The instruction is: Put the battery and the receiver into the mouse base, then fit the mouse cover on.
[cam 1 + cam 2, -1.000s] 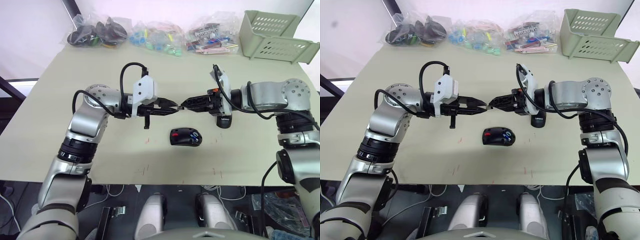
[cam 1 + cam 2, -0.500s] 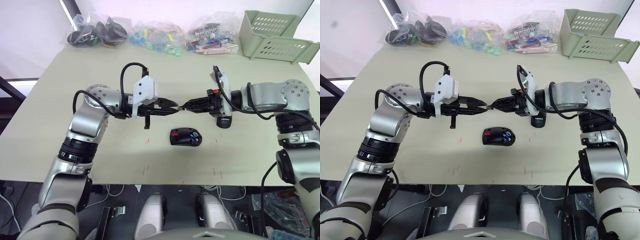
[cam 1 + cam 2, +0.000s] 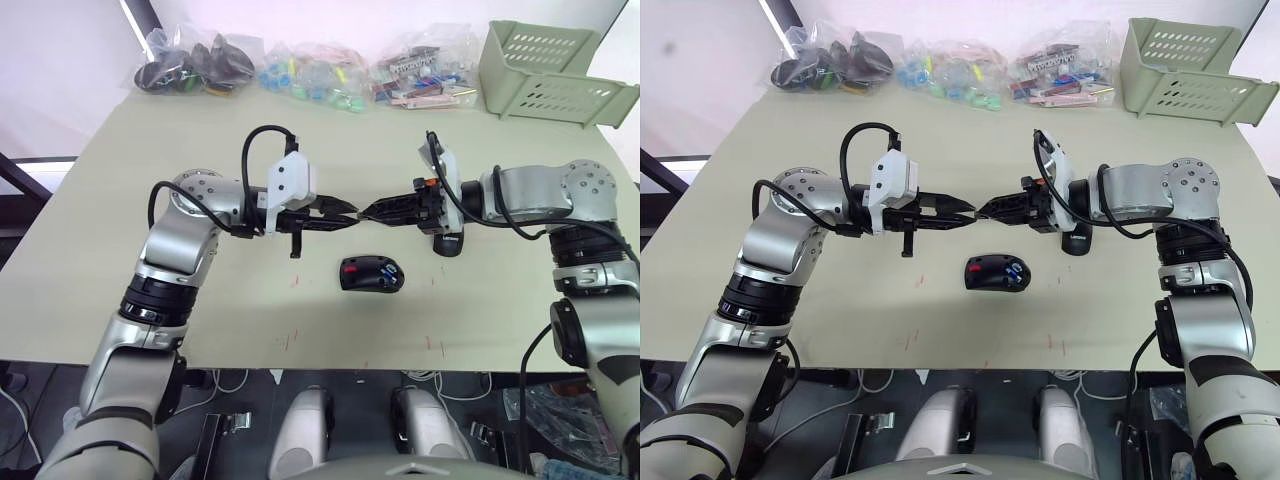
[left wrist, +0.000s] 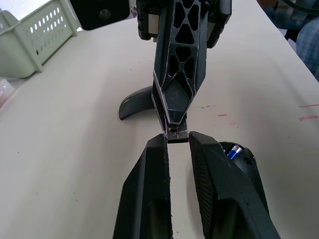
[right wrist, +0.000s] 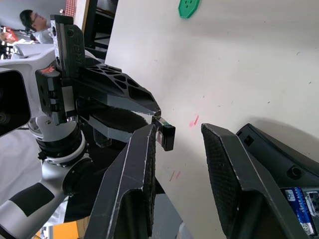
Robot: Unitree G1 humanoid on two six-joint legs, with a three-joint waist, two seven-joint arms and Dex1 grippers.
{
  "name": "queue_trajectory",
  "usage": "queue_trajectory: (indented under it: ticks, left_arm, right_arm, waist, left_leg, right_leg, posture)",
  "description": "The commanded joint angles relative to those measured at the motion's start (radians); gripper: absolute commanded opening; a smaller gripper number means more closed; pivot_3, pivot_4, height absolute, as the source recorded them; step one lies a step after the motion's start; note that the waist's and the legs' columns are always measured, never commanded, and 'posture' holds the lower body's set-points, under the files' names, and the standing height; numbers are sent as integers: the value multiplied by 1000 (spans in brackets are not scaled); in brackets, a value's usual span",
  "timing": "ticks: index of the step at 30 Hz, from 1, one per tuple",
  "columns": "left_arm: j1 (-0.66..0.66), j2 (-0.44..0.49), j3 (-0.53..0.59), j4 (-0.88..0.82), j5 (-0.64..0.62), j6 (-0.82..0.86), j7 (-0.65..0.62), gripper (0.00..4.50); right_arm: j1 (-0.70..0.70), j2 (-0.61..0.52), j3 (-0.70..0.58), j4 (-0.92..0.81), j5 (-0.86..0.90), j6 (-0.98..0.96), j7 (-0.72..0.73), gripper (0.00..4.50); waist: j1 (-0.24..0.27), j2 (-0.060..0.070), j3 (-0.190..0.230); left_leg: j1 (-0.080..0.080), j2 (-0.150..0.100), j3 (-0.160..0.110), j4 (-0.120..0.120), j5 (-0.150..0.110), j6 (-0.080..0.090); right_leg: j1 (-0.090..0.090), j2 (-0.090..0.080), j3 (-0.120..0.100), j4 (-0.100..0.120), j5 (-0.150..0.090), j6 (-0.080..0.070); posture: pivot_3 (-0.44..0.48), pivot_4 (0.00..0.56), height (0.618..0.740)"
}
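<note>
Fingers of both arms meet tip to tip above the middle of the counter point(image 3: 200, 130). The left gripper point(image 3: 348, 213) is closed narrowly on the receiver point(image 4: 177, 136), a small dark piece with a pale metal end that sticks out from between its tips. The right gripper point(image 5: 179, 134) faces it, turned a quarter turn against the left one. Its fingers point(image 5: 142, 164) stand apart around the receiver, one just beside the piece and the other clear of it.

The mouse base point(image 3: 372, 273) lies flat on the counter below the meeting point, nearer the front edge, its red patch and insides facing up. The battery point(image 4: 233, 151) sits inside it, showing as a blue spot. The mouse cover point(image 4: 134, 103) rests on the counter under the right wrist, on the right of the base and apart from it.

A green disc point(image 5: 189, 7) lies on the counter away from the grippers. Clear bags of small parts point(image 3: 300, 70) line the far edge, and a pale green basket point(image 3: 550, 70) stands at the far right corner.
</note>
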Motion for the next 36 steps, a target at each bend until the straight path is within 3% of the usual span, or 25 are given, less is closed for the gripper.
queue_trajectory:
  ticks: [1,22,24,26,36]
  left_arm:
    - [-8,5,12,-16,2,-16,-2,387]
    - [-1,4,13,-29,-4,-8,2,387]
    - [-1,3,13,-29,-4,-8,2,387]
    - [-2,3,12,-29,-3,-7,3,387]
    - [10,5,25,-33,-21,-10,-12,387]
  right_arm:
    - [-16,-11,-21,-10,32,15,26,1525]
    - [-26,-19,-16,-7,32,21,54,1525]
    - [-26,-20,-16,-7,32,21,56,981]
    - [-25,-20,-16,-7,32,21,57,86]
    - [-23,-23,-13,-12,32,20,60,16]
  waist:
    - [0,0,0]
    - [0,0,0]
    - [0,0,0]
    - [0,0,0]
    - [0,1,0]
  left_leg:
    - [0,0,0,0,0,0]
    - [0,0,0,0,0,0]
    - [0,0,0,0,0,0]
    - [0,0,0,0,0,0]
    - [0,0,0,0,0,0]
  right_leg:
    - [0,0,0,0,0,0]
    - [0,0,0,0,0,0]
    - [0,0,0,0,0,0]
    - [0,0,0,0,0,0]
    - [0,0,0,0,0,0]
  posture:
    - [0,150,740]
    - [0,150,740]
    - [0,150,740]
    - [0,150,740]
    - [0,150,740]
